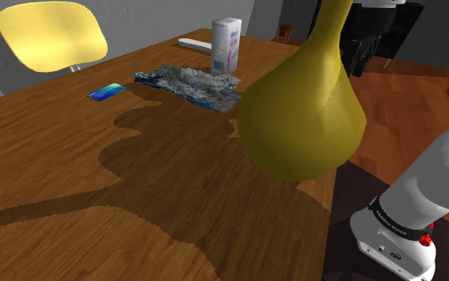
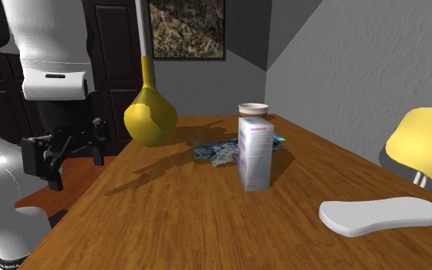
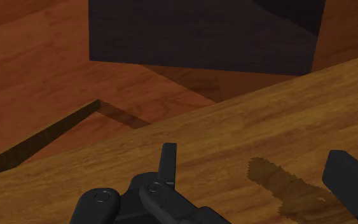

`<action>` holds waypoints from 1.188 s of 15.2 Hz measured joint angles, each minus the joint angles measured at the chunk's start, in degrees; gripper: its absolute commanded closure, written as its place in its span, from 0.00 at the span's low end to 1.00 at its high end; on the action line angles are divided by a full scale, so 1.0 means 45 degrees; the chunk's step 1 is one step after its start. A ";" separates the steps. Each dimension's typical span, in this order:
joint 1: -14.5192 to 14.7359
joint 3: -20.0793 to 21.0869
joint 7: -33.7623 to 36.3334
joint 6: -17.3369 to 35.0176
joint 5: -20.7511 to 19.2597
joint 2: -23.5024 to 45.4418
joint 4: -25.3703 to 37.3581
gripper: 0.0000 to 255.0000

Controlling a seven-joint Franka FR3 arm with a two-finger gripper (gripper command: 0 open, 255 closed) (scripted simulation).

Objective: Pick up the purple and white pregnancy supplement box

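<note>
You're looking along the claw [image 3: 259,172] at the desk [image 3: 234,133], and its brown wood grain runs beneath both black fingers [image 3: 168,159]. They stand well apart. Between them you have only bare desk and a small jagged shadow [image 3: 279,184], which lies on the wood closer to the broader finger. Beyond the desk's edge you see the floor [image 3: 37,63], laid in reddish-brown boards. A dark strip [image 3: 44,137] runs across the floor alongside that edge. Past the floor is the flat, dark surface that your arm is mounted on.
</note>
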 measured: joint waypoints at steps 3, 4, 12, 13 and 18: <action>-0.0030 0.0368 0.0691 0.0147 0.0296 0.0350 0.0266 0.00; -0.0057 0.0629 0.1206 0.0188 0.0502 0.0664 0.0584 0.00; -0.0586 0.2614 0.5681 0.0621 0.1562 0.3510 0.3526 0.00; -0.0646 0.2856 0.6282 0.0638 0.1633 0.3844 0.3912 0.00; -0.1024 0.3878 0.9164 0.0710 0.1536 0.5995 0.6313 0.00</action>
